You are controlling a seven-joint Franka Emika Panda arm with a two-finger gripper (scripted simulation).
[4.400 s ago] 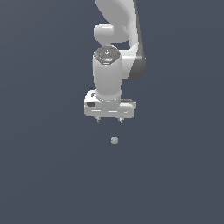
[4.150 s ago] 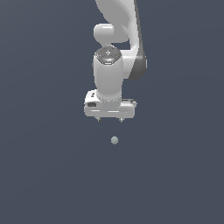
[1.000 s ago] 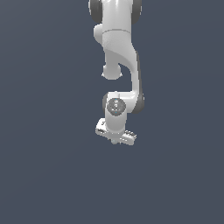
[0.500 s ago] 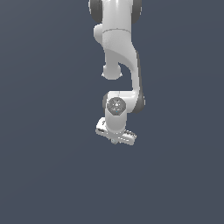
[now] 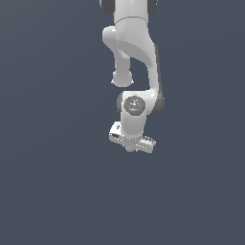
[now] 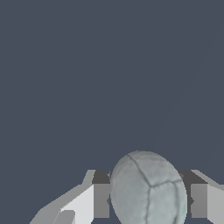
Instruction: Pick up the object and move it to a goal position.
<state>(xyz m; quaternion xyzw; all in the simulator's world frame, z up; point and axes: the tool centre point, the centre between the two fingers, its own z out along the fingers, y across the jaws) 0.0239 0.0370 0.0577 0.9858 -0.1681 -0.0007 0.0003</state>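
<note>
The object, a small pale grey-green ball (image 6: 148, 190) with thin dark seam lines, sits between my gripper's two fingers (image 6: 101, 200) in the wrist view, and both pads touch its sides. My gripper (image 6: 146, 202) is shut on it. In the exterior view my gripper (image 5: 130, 148) points down under the white arm, and only a small bump of the ball (image 5: 129, 150) shows beneath the hand. The rest of the ball is hidden by the hand. No goal marker shows in either view.
A plain dark grey-blue surface (image 5: 52, 191) fills both views. The white arm (image 5: 136, 52) comes down from the top of the exterior view, with its round joint knob (image 5: 134, 104) just above the hand.
Over four seconds ago the ball lay free below the gripper. Since half a second ago the hand, with the ball in it, has risen slightly and shifted a little to the exterior view's right.
</note>
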